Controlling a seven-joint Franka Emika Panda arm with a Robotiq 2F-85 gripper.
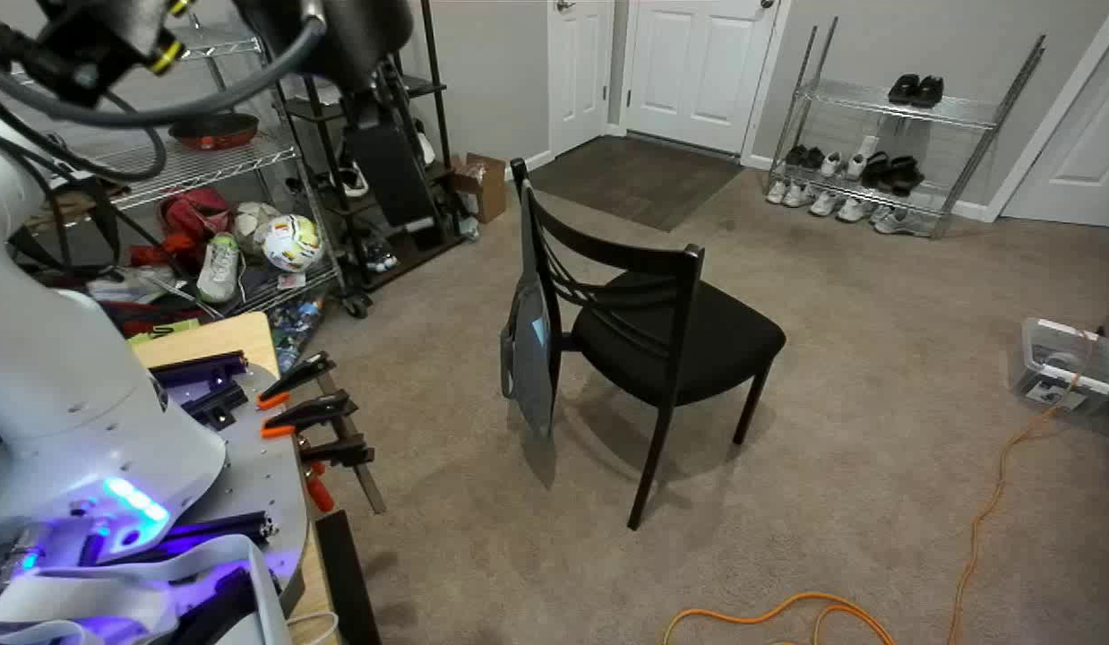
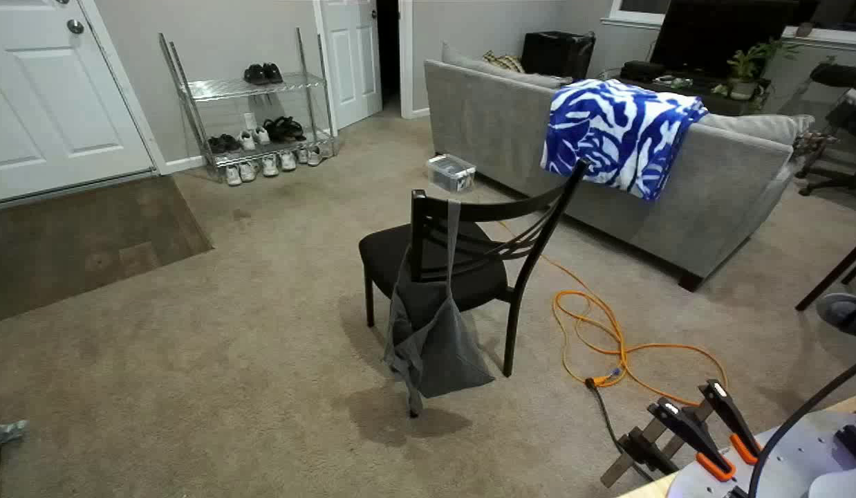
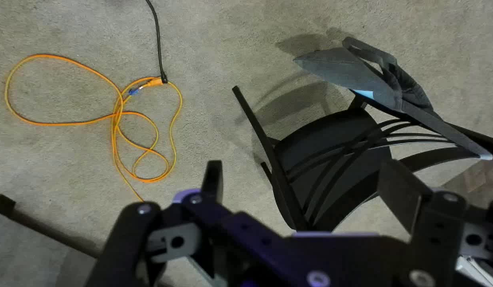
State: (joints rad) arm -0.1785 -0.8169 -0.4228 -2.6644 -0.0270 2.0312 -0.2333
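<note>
In the wrist view my gripper [image 3: 308,181] is open, its two fingers far apart with nothing between them. Beyond it, lower down, stands a black chair [image 3: 330,129] with a padded seat and curved back slats. A grey cloth bag [image 3: 338,65] hangs by its strap from one corner post of the chair's backrest. Both exterior views show the chair [image 1: 689,349] [image 2: 390,245] upright on the carpet, the bag [image 1: 532,358] [image 2: 449,356] hanging behind the backrest. The gripper touches neither. In an exterior view the arm reaches across the top left; the other exterior frame leaves the gripper out.
An orange cord [image 2: 619,339] lies looped on the carpet. Clamps [image 1: 308,412] grip the robot's table edge. Around the room are a wire shelf [image 1: 205,161], a shoe rack [image 2: 255,90], a clear plastic box [image 1: 1065,363] and a grey couch [image 2: 497,117] with a blue-white blanket [image 2: 618,135].
</note>
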